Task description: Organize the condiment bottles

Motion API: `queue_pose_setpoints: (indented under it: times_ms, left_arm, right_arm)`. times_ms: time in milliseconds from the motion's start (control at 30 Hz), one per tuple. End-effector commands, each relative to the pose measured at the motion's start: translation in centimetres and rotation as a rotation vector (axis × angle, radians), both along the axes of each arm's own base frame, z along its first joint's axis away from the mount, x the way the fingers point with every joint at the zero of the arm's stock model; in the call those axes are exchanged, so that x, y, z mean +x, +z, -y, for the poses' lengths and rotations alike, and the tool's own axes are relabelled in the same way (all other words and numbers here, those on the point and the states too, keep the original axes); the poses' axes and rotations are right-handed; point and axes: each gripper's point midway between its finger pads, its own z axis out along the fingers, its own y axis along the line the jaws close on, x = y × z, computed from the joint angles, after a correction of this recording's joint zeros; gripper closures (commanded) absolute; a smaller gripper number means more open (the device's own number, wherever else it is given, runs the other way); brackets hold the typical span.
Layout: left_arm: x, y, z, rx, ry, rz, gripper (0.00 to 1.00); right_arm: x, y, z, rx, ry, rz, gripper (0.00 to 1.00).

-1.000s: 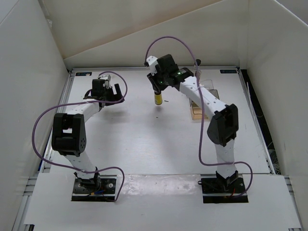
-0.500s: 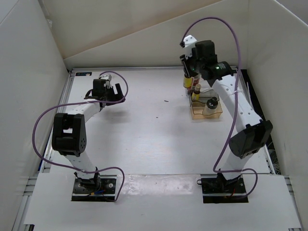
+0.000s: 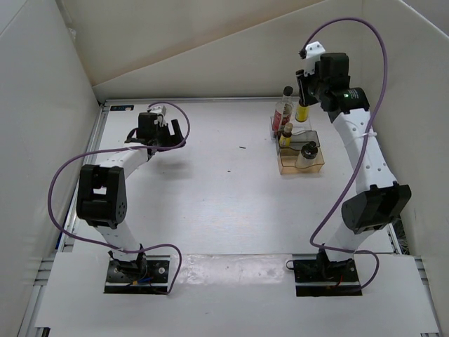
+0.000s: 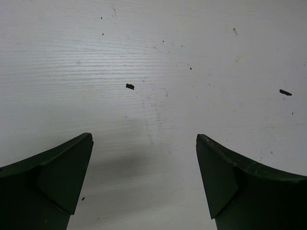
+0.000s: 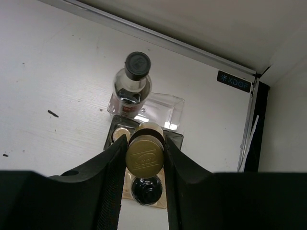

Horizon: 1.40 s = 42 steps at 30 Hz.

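Note:
My right gripper point(image 3: 304, 98) point(image 5: 145, 143) is shut on a tiny amber bottle with a gold cap point(image 3: 303, 112) point(image 5: 145, 158) and holds it in the air over the back part of the clear tray point(image 3: 319, 167) point(image 5: 165, 109). The taller red-labelled, black-capped bottle point(image 3: 284, 110) point(image 5: 132, 86) stands at the tray's back left. A second amber bottle point(image 3: 286, 133) point(image 5: 118, 134) and the short clear black-capped bottle point(image 3: 307, 153) point(image 5: 146, 189) stand in the tray. My left gripper point(image 3: 166, 130) point(image 4: 144, 177) hangs open over bare table at the far left.
The table's back rail point(image 5: 182, 45) and the right side wall point(image 3: 400, 140) run close behind and beside the tray. Small dark specks point(image 4: 129, 86) lie on the white tabletop. Purple cables loop over both arms.
My right arm has swung from the table's middle back to the right, carrying the amber bottle to above the tray. The left arm has stayed where it was.

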Motion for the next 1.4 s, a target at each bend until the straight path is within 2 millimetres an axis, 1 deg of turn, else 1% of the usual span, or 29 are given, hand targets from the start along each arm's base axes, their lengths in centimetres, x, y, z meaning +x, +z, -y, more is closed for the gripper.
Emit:
queue_pose_setpoints:
  times_ms: [0, 33, 67, 100, 133, 167, 200, 233, 267, 300, 333, 367, 400, 433, 467, 500, 667, 700, 733, 800, 867, 900, 967, 1033, 1067, 1100, 1300, 1367]
  left_arm:
    - [1.0, 1.5, 0.5, 0.001, -0.016, 0.039, 0.00]
    - [1.0, 1.5, 0.6, 0.000, -0.017, 0.037, 0.00]
    - [1.2, 1.6, 0.7, 0.000, -0.016, 0.038, 0.00]
    - [1.2, 1.7, 0.8, 0.002, -0.021, 0.040, 0.00]
    - [1.2, 1.5, 0.9, 0.006, -0.023, 0.035, 0.00]
    - [1.3, 1.5, 0.9, 0.005, -0.026, 0.035, 0.00]
    - [1.4, 1.6, 1.0, 0.010, -0.028, 0.039, 0.00]
    - [1.3, 1.3, 0.9, 0.010, -0.025, 0.030, 0.00]
    - [1.4, 1.4, 1.0, 0.010, -0.029, 0.032, 0.00]
    - [1.5, 1.3, 1.0, 0.013, -0.027, 0.030, 0.00]
    - [1.5, 1.3, 1.1, 0.012, -0.027, 0.030, 0.00]
    - [1.5, 1.2, 1.1, 0.014, -0.029, 0.028, 0.00]
    - [1.5, 1.2, 1.2, 0.015, -0.031, 0.026, 0.00]
    - [1.6, 1.2, 1.1, 0.018, -0.028, 0.027, 0.00]
    - [1.6, 1.2, 1.3, 0.018, -0.031, 0.027, 0.00]
    - [1.7, 1.1, 1.3, 0.021, -0.033, 0.026, 0.00]
    - [1.9, 1.0, 1.2, 0.027, -0.031, 0.024, 0.00]
    - [2.0, 0.7, 1.2, 0.028, -0.031, 0.017, 0.00]
    - [2.0, 0.7, 1.2, 0.030, -0.033, 0.017, 0.00]
    - [2.0, 0.7, 1.2, 0.027, -0.030, 0.015, 0.00]
    - [2.1, 0.4, 1.2, 0.029, -0.030, 0.011, 0.00]
    - [2.1, 0.3, 1.3, 0.028, -0.034, 0.009, 0.00]
    - [2.2, 0.3, 1.3, 0.028, -0.033, 0.009, 0.00]
    - [2.1, 0.0, 1.3, 0.030, -0.034, 0.002, 0.00]
    - [2.2, 0.1, 1.2, 0.034, -0.033, 0.006, 0.00]
    - [2.2, 0.1, 1.3, 0.033, -0.037, 0.003, 0.00]
    - [2.4, -0.1, 1.3, 0.035, -0.035, 0.000, 0.00]
    - [2.5, 0.0, 1.3, 0.034, -0.035, 0.001, 0.00]
  right_arm:
    - [0.1, 5.0, 1.6, 0.057, -0.030, 0.152, 1.00]
    - [0.1, 4.9, 1.8, 0.065, -0.035, 0.155, 1.00]
    - [0.1, 3.9, 2.2, 0.067, -0.043, 0.135, 1.00]
    - [0.5, 4.0, 2.8, 0.080, -0.060, 0.148, 1.00]
    - [0.3, 3.3, 3.0, 0.094, -0.065, 0.134, 1.00]
    - [0.4, 2.2, 4.0, 0.096, -0.087, 0.114, 1.00]
    - [0.7, 2.3, 4.2, 0.113, -0.094, 0.129, 1.00]
    - [0.6, 1.5, 4.3, 0.122, -0.094, 0.114, 1.00]
    - [0.8, 1.2, 5.2, 0.125, -0.117, 0.113, 1.00]
    - [1.0, 0.3, 5.4, 0.135, -0.130, 0.100, 1.00]
    - [1.1, 0.1, 5.1, 0.152, -0.102, 0.096, 1.00]
    - [1.3, -0.2, 5.5, 0.159, -0.112, 0.097, 1.00]
    - [1.4, -1.1, 5.5, 0.162, -0.112, 0.085, 1.00]
    - [1.6, -1.1, 5.5, 0.171, -0.110, 0.092, 1.00]
    - [1.7, -1.6, 6.1, 0.176, -0.123, 0.085, 1.00]
    - [1.8, -2.4, 6.1, 0.183, -0.120, 0.066, 1.00]
    - [2.6, -4.1, 5.5, 0.202, -0.106, 0.039, 1.00]
    - [2.7, -5.0, 5.0, 0.200, -0.092, 0.025, 1.00]
    - [2.8, -5.3, 4.9, 0.199, -0.093, 0.017, 1.00]
    - [2.9, -5.7, 4.6, 0.200, -0.086, 0.012, 1.00]
    - [3.3, -6.8, 4.3, 0.201, -0.081, -0.003, 1.00]
    - [3.2, -7.1, 4.3, 0.201, -0.080, -0.009, 1.00]
    - [3.3, -8.3, 4.1, 0.196, -0.078, -0.032, 1.00]
    - [3.4, -8.6, 4.1, 0.197, -0.078, -0.026, 1.00]
    - [3.2, -9.3, 4.1, 0.197, -0.080, -0.040, 1.00]
    - [3.4, -9.1, 4.1, 0.199, -0.080, -0.025, 1.00]
    - [3.6, -11.4, 4.4, 0.176, -0.085, -0.044, 1.00]
    - [3.8, -11.6, 4.4, 0.165, -0.076, -0.032, 1.00]
